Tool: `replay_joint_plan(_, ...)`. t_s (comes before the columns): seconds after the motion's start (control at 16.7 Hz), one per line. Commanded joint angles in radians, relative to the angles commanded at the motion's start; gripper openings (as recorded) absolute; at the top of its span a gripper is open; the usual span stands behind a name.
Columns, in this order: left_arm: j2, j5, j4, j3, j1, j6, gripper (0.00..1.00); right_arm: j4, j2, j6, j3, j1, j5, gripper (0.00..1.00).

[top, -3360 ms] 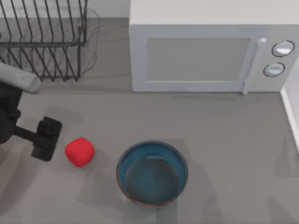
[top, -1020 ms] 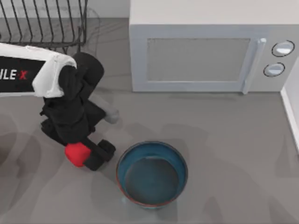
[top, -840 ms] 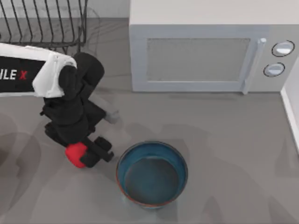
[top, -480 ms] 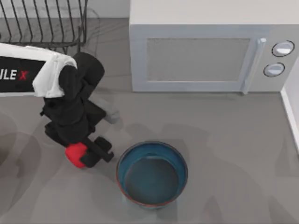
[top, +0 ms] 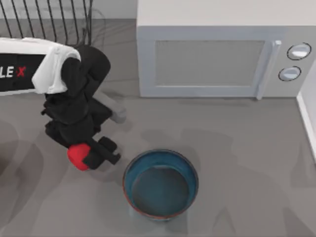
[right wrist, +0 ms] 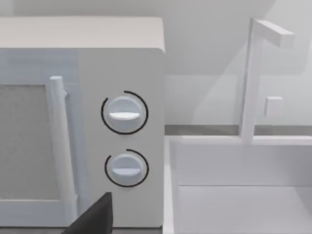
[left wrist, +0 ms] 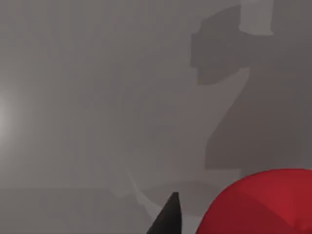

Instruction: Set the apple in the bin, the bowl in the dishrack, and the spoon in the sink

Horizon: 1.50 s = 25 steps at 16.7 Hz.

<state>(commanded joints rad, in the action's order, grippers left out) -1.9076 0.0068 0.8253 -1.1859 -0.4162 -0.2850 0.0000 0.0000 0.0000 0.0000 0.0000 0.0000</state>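
We are gripping the apple (top: 77,156) in our left gripper (top: 85,157), its fingers closed on it, just left of the bowl (top: 160,183).

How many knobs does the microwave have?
2. The upper knob and the lower knob sit stacked at the microwave's right end, beside its door handle.

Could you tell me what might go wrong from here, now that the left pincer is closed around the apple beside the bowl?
1. The left pincer holds the apple near one side, with much of it sticking out, so it might slip during the carry.
2. The bowl sits close to that pincer's right; a low sideways swing could knock it.
3. The dishrack stands just behind the left arm, so lifting backward could catch its bars.
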Motion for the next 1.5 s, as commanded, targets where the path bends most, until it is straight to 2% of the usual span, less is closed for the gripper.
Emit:
replay_joint_plan(0.24,0.064,0.0,0.203,-0.116,-0.001,0.003,0.0,0.0,0.0,0.0,0.0,0.0,0.0,1.0)
replay_joint_plan(0.42,0.108,-0.001,0.296,-0.18,-0.002,0.003,0.0,0.0,0.0,0.0,0.0,0.0,0.0,1.0)
replay_joint_plan(0.78,0.111,-0.001,0.304,-0.185,0.0,0.002,0.0,0.0,0.0,0.0,0.0,0.0,0.0,1.0)
replay_joint_plan(0.96,0.108,-0.003,0.314,-0.196,0.01,0.06,0.0,0.0,0.0,0.0,0.0,0.0,0.0,1.0)
replay_joint_plan(1.08,0.1,-0.006,0.33,-0.214,0.028,0.152,0.0,0.0,0.0,0.0,0.0,0.0,0.0,1.0)
replay_joint_plan(1.26,0.087,-0.012,0.363,-0.248,0.071,0.371,0.0,0.0,0.0,0.0,0.0,0.0,0.0,1.0)
replay_joint_plan(1.5,0.083,-0.025,0.414,-0.277,0.157,0.809,0.0,0.0,0.0,0.0,0.0,0.0,0.0,1.0)
